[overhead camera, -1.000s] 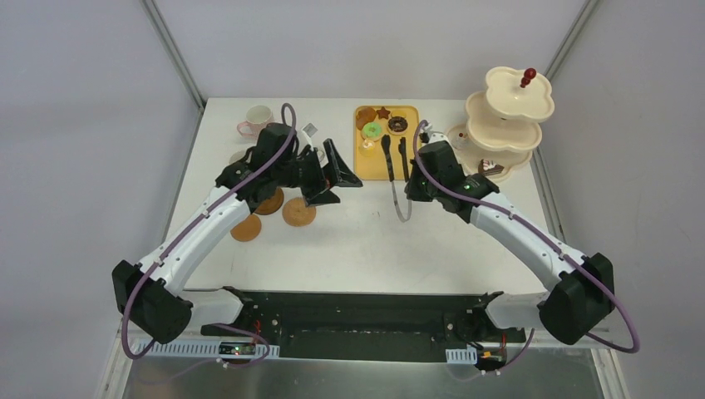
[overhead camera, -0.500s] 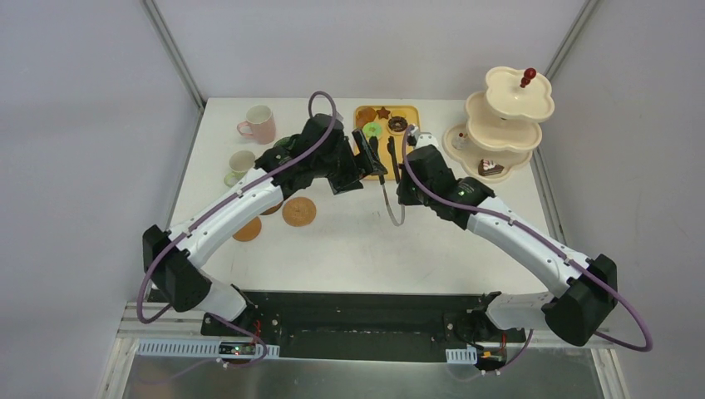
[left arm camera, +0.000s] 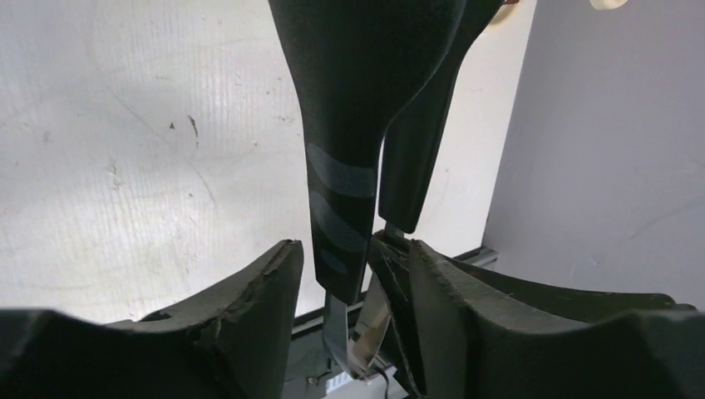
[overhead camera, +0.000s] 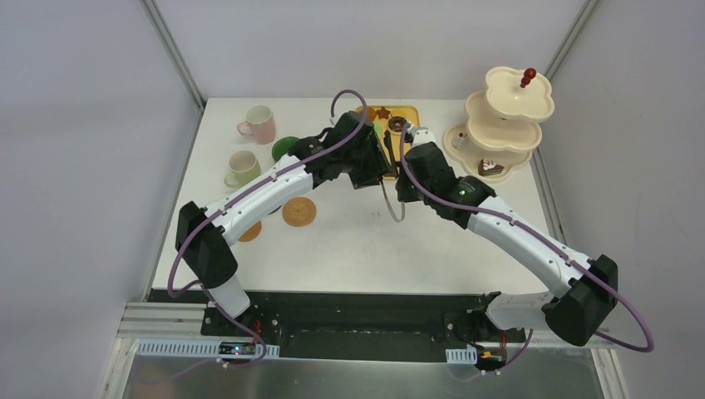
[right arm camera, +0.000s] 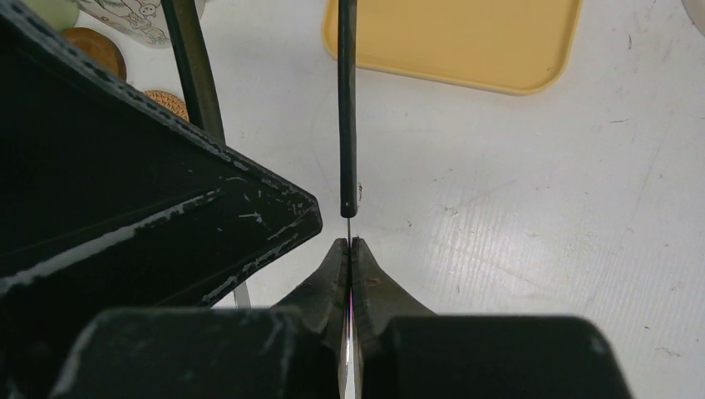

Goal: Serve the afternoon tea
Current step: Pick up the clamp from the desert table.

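Observation:
My right gripper is shut on one thin metal arm of the black tongs, held just near of the yellow tray. My left gripper is open, its jaws straddling one tong arm. The pink mug, cream mug and green-lined mug stand at the left. Two brown coasters show; a third is hidden by the left arm. Toy pastries lie on the tray. The cream stand with red knob holds a small cake.
The yellow tray lies beyond the tongs in the right wrist view, and the left gripper's black body fills that view's left side. The two arms meet close together at the table's middle back. The stand is at the far right corner.
My left arm has swung right from over the coasters to the tongs, uncovering the mugs. My right gripper has shifted slightly left and back with the tongs.

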`<action>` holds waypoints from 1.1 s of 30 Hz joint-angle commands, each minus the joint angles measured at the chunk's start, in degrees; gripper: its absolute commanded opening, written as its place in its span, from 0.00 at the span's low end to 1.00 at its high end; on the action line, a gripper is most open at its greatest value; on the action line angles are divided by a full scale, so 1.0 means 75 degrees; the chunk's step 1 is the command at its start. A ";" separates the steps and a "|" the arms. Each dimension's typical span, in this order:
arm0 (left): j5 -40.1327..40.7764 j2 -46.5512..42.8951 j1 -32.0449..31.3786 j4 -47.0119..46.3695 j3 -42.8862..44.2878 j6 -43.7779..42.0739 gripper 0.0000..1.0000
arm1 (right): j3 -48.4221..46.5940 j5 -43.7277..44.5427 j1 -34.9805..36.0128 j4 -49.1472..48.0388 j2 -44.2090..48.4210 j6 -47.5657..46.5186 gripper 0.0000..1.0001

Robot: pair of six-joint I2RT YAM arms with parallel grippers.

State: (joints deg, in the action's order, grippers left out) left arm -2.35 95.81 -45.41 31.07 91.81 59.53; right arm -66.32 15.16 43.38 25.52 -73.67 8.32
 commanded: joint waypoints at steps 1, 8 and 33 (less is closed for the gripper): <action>0.0105 0.0034 -0.0029 0.0002 0.0348 -0.0124 0.46 | -0.0409 0.0094 0.0020 -0.0305 0.0213 0.0153 0.00; 0.0176 -0.0341 0.0034 -0.0118 -0.0103 -0.0339 0.19 | -0.0366 -0.0200 -0.0243 -0.0217 0.0328 0.0758 0.00; -0.0984 -0.1085 0.0875 -0.1400 -0.1560 0.0460 0.00 | 0.0667 -0.2700 -0.2308 -0.1322 0.0833 0.3062 0.00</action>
State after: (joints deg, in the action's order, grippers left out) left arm -6.63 89.56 -40.84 19.31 80.38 62.65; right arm -60.12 -4.03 27.81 20.49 -66.74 32.34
